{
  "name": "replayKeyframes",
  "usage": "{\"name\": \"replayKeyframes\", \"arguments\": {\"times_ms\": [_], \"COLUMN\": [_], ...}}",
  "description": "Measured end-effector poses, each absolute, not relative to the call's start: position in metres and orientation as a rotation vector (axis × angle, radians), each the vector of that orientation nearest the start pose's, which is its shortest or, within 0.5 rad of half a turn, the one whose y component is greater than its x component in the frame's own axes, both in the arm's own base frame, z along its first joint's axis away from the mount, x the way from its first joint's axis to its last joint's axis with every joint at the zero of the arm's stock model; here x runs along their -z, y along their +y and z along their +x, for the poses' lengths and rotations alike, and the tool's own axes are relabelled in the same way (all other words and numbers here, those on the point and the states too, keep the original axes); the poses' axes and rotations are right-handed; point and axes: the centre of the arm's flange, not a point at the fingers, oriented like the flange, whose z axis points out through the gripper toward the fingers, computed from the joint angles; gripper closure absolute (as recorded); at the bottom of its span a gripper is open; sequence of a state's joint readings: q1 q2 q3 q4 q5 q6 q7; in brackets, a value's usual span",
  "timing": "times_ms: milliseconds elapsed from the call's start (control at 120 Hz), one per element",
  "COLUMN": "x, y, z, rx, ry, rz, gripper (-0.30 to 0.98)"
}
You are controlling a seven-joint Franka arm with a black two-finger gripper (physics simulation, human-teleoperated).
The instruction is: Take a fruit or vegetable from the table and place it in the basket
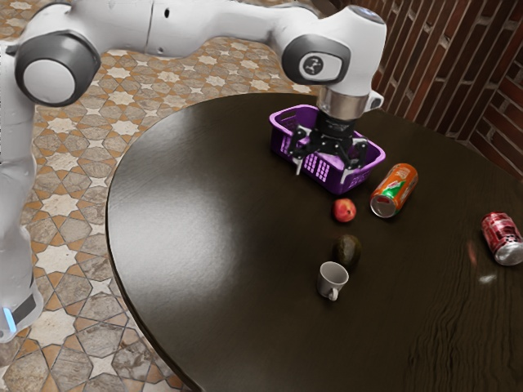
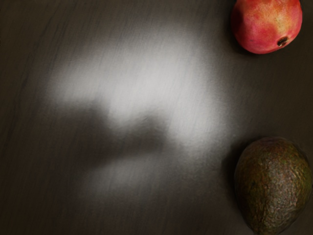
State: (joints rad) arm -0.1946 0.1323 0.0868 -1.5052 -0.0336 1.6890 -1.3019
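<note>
My gripper point(image 1: 323, 170) hangs above the table, its fingers spread wide with nothing between them; in the exterior view it overlaps the purple basket point(image 1: 329, 170). A small red fruit point(image 1: 344, 210) lies on the table near the basket. Farther from the basket is a dark avocado point(image 1: 347, 251), beside a white cup. In the wrist view the red fruit point(image 2: 267, 24) and the avocado point(image 2: 273, 185) lie apart on the dark tabletop. The basket's inside is partly hidden by my hand.
A white cup point(image 1: 332, 279) stands close to the avocado. An orange can point(image 1: 394, 190) lies near the basket and the red fruit. Toward the exterior view's right is a red can point(image 1: 502, 238). The round dark table point(image 1: 188, 220) has its curved edge at the exterior view's left.
</note>
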Motion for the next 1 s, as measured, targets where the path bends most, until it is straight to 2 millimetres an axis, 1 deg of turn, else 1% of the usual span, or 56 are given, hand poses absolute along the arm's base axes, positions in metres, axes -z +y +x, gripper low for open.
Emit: {"name": "replayKeyframes", "arguments": {"times_ms": [83,192,300,525,692,758,925,1000], "x": [-0.574,-0.559,-0.555,-0.552,-0.548,-0.542,-0.524,-0.518], "y": [-0.074,-0.089,-0.096,-0.089,-0.099,-0.105,-0.111,-0.117], "z": [0.611,0.62,0.624,0.631,0.633,0.634,0.642,0.645], "rx": [0.048,0.069,0.099,0.14,0.15,0.144,0.135,0.133], "ry": [-1.828,-1.833,-1.842,-1.855,-1.813,-1.79,-1.756,-1.734], "rz": [-2.604,-2.592,-2.596,-2.605,-2.639,-2.65,-2.664,-2.676], "gripper": [0.0,0.0,0.0,0.0,0.0,0.0,0.0,0.0]}}
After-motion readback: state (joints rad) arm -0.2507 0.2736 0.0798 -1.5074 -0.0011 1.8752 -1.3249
